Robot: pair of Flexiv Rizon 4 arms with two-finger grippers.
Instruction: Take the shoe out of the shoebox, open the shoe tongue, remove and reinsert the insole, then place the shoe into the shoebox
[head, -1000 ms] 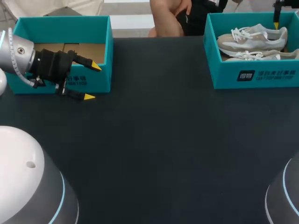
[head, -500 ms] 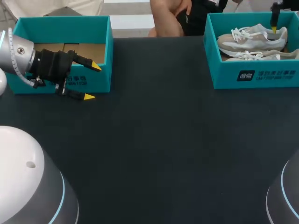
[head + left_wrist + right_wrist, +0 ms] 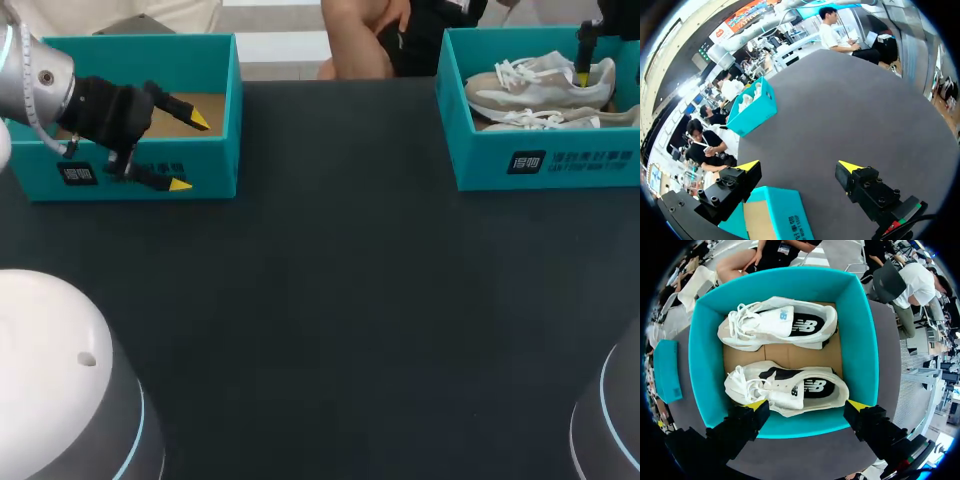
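Observation:
A teal shoebox (image 3: 545,160) at the table's far right holds two white-and-beige shoes lying side by side: a farther shoe (image 3: 540,82) (image 3: 780,329) and a nearer shoe (image 3: 540,119) (image 3: 786,387). My right gripper (image 3: 584,68) (image 3: 807,406) hangs open above this shoebox (image 3: 861,355). In its wrist view its yellow tips stand on either side of the nearer shoe, by the box's wall, not touching it. My left gripper (image 3: 190,152) (image 3: 800,166) is open and empty at the far left.
A second teal box (image 3: 130,60) with a bare cardboard floor stands at the far left. Its front wall (image 3: 782,215) lies between the left gripper's spread fingers. People sit beyond the table's far edge. Dark tabletop (image 3: 330,300) stretches between the boxes.
My left arm has drawn back toward the far edge, its gripper now higher across the left box's front wall. My right gripper has moved level over the shoes. Both stayed open.

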